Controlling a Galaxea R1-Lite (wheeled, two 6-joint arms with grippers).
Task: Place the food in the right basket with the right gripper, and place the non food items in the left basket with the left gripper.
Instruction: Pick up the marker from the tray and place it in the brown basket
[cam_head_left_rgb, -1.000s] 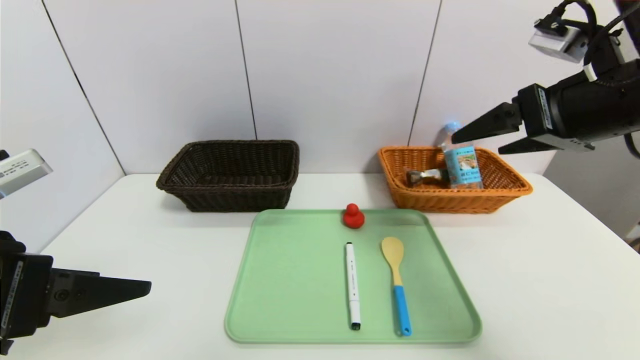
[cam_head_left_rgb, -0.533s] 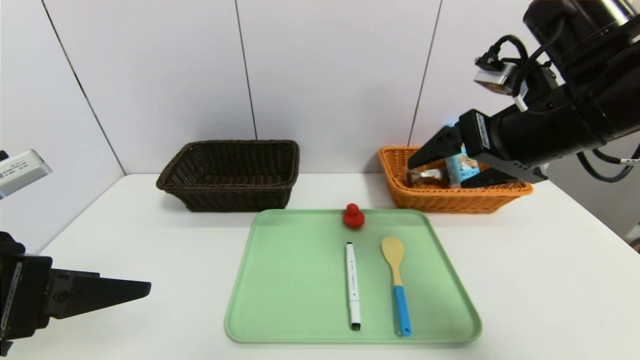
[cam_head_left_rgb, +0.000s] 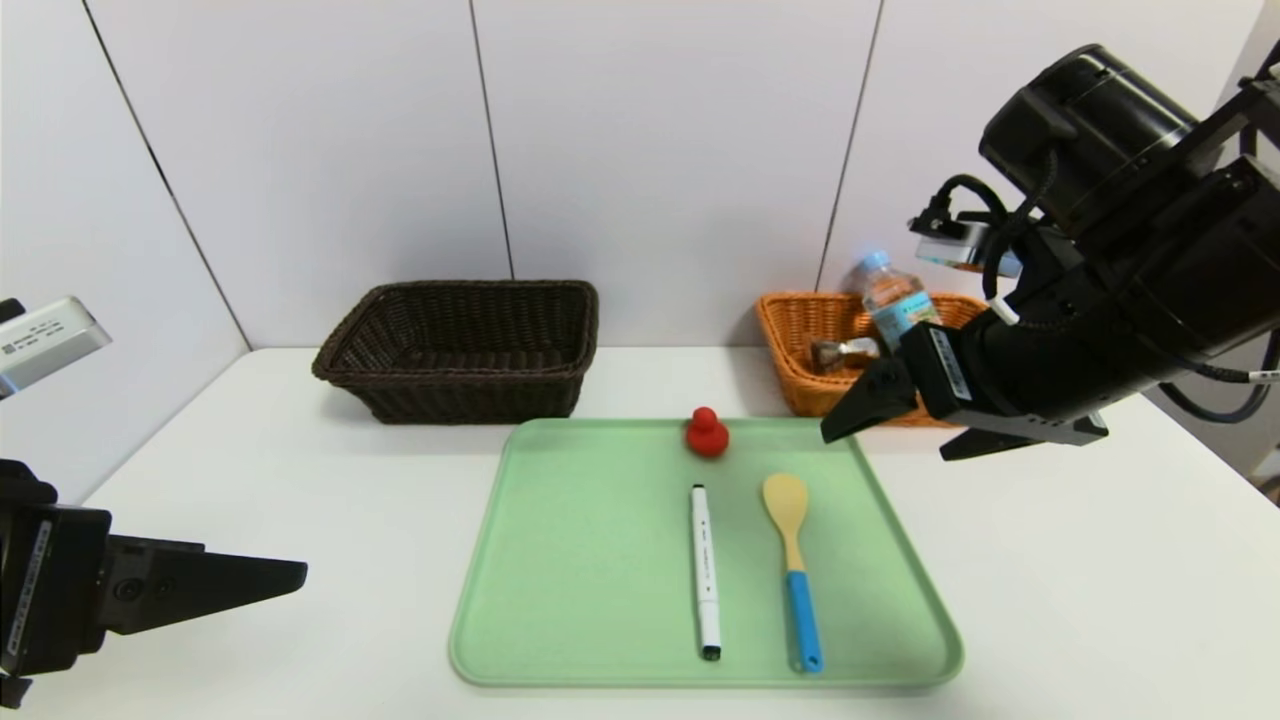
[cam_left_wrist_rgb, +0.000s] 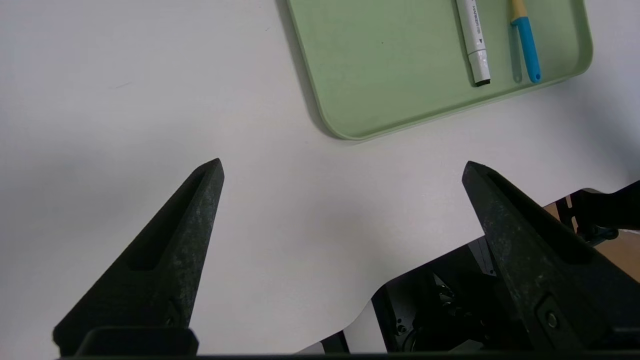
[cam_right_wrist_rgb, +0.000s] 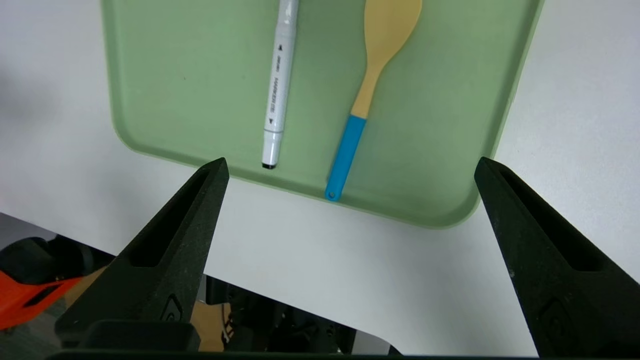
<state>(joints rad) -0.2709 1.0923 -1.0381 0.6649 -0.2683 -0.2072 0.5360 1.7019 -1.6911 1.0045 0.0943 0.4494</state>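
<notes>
Green plastic tray (cam_head_left_rgb: 560, 600) lies on the white table (cam_head_left_rgb: 300, 470), holding three things; a red duck-shaped toy (cam_head_left_rgb: 706, 433) sits at its far edge, a white marker pen (cam_head_left_rgb: 705, 570) lies lengthwise near the middle, and just beside it, apart from it, lies a wooden spoon (cam_head_left_rgb: 792, 560) with a blue handle, its bowl pointing away from the robot; behind the tray stand two woven baskets against the wall, the dark brown basket (cam_head_left_rgb: 460, 350) on the left, with nothing seen in it, and the orange basket (cam_head_left_rgb: 800, 330) on the right; in the orange one a water bottle (cam_head_left_rgb: 890, 298) with a blue cap leans tilted, and a small silvery wrapped item (cam_head_left_rgb: 842, 352) lies beside it; the right gripper (cam_head_left_rgb: 905, 430) hangs in the air in front of the orange basket, over the tray's near right part, angled downward toward the tray, its two dark fingers spread wide with nothing between them; its wrist view looks down on the pen (cam_right_wrist_rgb: 277, 90) and spoon (cam_right_wrist_rgb: 372, 85) between the splayed fingertips (cam_right_wrist_rgb: 210, 175); the left gripper (cam_left_wrist_rgb: 342, 167) is parked low at the near left of the table, well apart from the tray, its fingers also spread wide and holding nothing, above bare tabletop
</notes>
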